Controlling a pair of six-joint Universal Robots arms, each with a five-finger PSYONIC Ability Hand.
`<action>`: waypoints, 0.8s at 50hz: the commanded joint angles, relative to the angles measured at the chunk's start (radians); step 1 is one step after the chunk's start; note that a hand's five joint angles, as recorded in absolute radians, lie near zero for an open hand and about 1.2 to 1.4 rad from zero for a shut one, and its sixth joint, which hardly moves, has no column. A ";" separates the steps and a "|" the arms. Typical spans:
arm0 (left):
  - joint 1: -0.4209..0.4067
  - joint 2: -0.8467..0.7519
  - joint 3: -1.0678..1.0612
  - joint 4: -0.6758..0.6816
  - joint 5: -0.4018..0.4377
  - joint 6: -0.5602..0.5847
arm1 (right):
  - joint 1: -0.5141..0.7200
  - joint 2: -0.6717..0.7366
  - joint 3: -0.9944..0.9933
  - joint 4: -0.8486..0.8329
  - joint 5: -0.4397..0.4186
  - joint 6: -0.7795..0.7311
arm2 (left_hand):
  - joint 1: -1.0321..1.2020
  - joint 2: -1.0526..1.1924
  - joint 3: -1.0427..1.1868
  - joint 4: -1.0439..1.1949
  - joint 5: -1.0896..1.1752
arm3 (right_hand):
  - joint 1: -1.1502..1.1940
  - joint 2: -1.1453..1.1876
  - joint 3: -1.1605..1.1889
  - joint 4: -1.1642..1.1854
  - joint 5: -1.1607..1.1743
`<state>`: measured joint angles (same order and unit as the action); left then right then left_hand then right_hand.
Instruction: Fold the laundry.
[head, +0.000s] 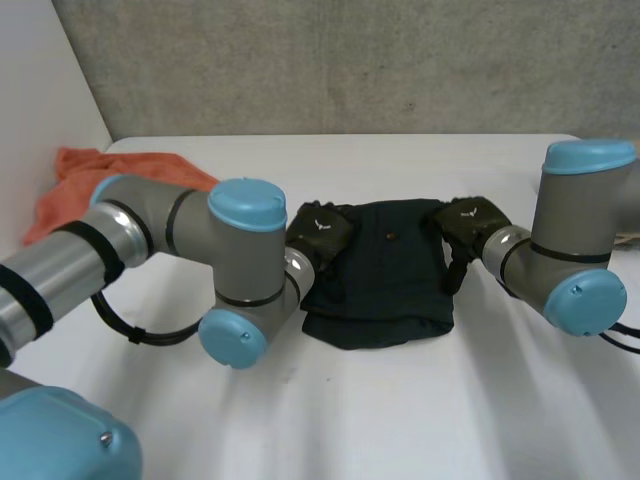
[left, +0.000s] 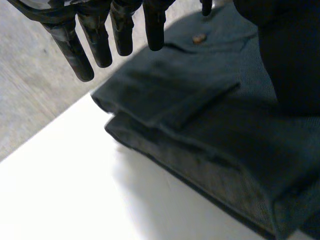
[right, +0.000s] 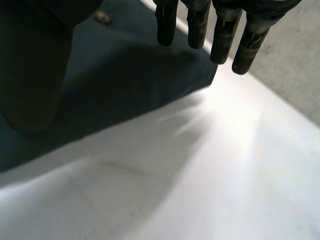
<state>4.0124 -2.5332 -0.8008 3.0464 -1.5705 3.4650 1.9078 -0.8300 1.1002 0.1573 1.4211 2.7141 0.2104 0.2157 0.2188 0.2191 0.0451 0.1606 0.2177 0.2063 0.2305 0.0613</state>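
In the head view a dark garment is seen in the middle of the white table, folded into a compact, roughly square packet. The left hand is placed at its left edge and the right hand at its right edge, and an orange cloth lies crumpled at the far left corner. The fold is judged nearly complete; next, a smoothing press or a release would be called for, then the orange cloth. In the left wrist view the left hand's fingers are held straight and apart above stacked layers of finely woven, matte fabric bearing a small button. In the right wrist view the right hand's fingers are likewise straight and spread over the garment's corner, with nothing clasped.
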 joint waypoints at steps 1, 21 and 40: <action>0.005 0.231 -0.096 0.009 0.006 -0.010 | 0.037 -0.195 0.130 -0.096 0.025 0.042 | -0.035 -0.040 -0.043 -0.044 -0.044 | 0.014 -0.043 -0.032 -0.056 -0.061; 0.158 0.732 -0.494 -0.057 0.428 -0.104 | 0.243 -0.361 0.773 -0.679 0.154 0.056 | -0.032 -0.037 -0.040 -0.041 -0.041 | 0.014 -0.043 -0.032 -0.056 -0.061; 0.163 0.807 -0.583 -0.077 0.454 -0.106 | 0.241 -0.153 0.724 -0.941 0.154 -0.056 | -0.029 -0.035 -0.038 -0.038 -0.038 | 0.014 -0.043 -0.032 -0.056 -0.061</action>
<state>4.1763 -1.7376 -1.3773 2.9686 -1.1158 3.3594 2.1480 -1.0179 1.8484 -0.7170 1.5743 2.7240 0.2097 0.2026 0.2083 0.2059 0.0426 0.1606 0.2177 0.2063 0.2305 0.0606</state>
